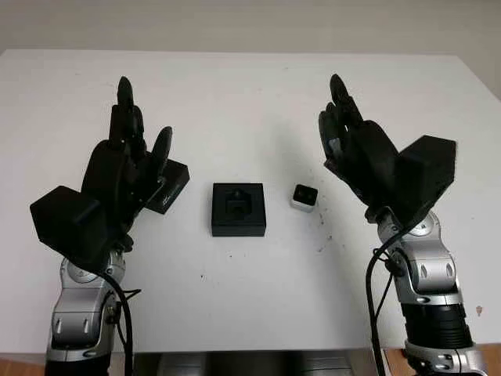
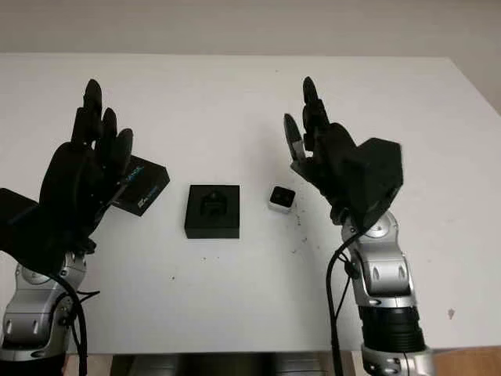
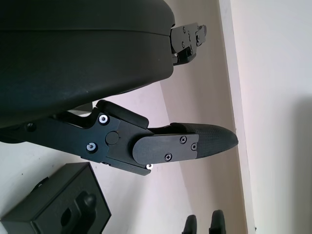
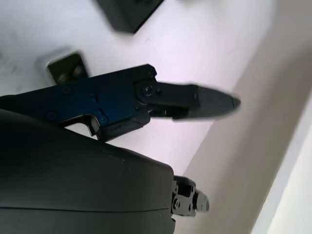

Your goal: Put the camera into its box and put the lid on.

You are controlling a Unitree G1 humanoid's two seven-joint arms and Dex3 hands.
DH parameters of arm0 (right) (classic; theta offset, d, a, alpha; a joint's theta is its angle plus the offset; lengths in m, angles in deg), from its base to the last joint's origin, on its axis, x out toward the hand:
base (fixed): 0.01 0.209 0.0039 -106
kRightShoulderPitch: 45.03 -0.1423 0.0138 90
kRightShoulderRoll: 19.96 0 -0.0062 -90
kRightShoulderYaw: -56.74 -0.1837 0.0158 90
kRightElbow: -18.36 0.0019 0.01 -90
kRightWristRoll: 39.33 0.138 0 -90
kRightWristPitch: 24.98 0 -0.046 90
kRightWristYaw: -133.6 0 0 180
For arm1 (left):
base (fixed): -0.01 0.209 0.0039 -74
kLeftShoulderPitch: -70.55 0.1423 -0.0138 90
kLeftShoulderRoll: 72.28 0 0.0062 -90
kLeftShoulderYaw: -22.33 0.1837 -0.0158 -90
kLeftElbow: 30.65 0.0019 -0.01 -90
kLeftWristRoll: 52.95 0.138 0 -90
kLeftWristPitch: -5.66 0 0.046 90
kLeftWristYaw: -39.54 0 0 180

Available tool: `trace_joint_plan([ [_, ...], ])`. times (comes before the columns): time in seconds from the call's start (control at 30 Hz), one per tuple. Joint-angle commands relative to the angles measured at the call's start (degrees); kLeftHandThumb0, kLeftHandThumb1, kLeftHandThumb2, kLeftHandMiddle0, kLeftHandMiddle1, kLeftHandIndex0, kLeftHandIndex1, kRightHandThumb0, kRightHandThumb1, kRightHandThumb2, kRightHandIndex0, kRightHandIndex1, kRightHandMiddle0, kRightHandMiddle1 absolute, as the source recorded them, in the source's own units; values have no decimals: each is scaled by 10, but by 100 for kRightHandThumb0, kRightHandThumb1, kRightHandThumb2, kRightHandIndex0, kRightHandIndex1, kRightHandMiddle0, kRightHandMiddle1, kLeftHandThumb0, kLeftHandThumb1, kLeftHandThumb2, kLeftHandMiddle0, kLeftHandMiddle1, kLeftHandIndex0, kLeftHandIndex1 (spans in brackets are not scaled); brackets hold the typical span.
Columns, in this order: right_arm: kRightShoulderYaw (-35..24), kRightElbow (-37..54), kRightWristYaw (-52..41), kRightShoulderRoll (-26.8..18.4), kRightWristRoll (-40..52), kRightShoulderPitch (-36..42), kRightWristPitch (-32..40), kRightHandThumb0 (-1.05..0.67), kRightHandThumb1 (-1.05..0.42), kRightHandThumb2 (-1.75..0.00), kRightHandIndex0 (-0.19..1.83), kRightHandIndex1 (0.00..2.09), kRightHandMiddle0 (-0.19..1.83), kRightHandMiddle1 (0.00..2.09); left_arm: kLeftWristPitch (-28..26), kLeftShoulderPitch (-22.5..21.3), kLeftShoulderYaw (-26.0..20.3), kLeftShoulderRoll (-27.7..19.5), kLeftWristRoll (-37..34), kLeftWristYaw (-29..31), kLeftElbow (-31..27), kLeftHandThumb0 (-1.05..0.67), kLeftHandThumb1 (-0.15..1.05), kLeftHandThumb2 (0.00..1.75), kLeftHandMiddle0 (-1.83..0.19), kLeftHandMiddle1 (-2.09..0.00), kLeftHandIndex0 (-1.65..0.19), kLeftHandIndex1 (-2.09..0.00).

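Two hands raised, three items on white table [image 1: 250,313].
One open black square box [image 1: 239,209] at centre; one small white-and-black cube camera [image 1: 304,197] just right; one black lid [image 2: 138,186] left. Left hand [image 1: 129,160] and right hand [image 1: 352,145] both open, empty.

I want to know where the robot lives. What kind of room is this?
Probably a lab or test room, not a home. There is a plain white table by a bare wall, with just a small camera, its black box and the lid, between the robot's open left hand and right hand.

black box [image 1: 238,209], black lid [image 2: 139,188], white-and-black camera [image 1: 304,197], white table [image 1: 250,94]
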Motion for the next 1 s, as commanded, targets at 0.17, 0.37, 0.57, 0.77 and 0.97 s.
trace_joint_plan([
  [0.17, 44, 62, -34, -106, -138, -27, -5, -64, -86, -3, 37, 26, 31, 23, 28, -1, 13, -2, 16, 5, 13, -67, 105, 51, 19, 0, 19, 0],
  [0.37, 87, 76, -92, -163, -246, -52, 11, -67, -82, -4, 41, 24, 40, 20, 30, -1, 19, 3, 12, 9, 17, -66, 105, 53, 19, 0, 19, 0],
  [0.57, 115, 78, -124, -174, -335, -59, 26, -65, -80, -5, 47, 26, 44, 16, 20, -4, 22, 4, 8, 8, 11, -65, 105, 53, 19, 0, 19, 0],
  [0.77, 148, 70, -118, -167, -418, -43, 21, -65, -80, -6, 8, 119, 46, 11, 16, -4, 22, 6, 2, 9, 15, -66, 105, 51, 19, 0, 19, 0],
  [0.97, 163, 71, -121, -147, -461, -24, 24, -66, -83, -5, -4, 147, 46, 11, 5, -6, 20, 8, -1, 8, 13, -67, 105, 49, 19, -1, 19, -1],
])
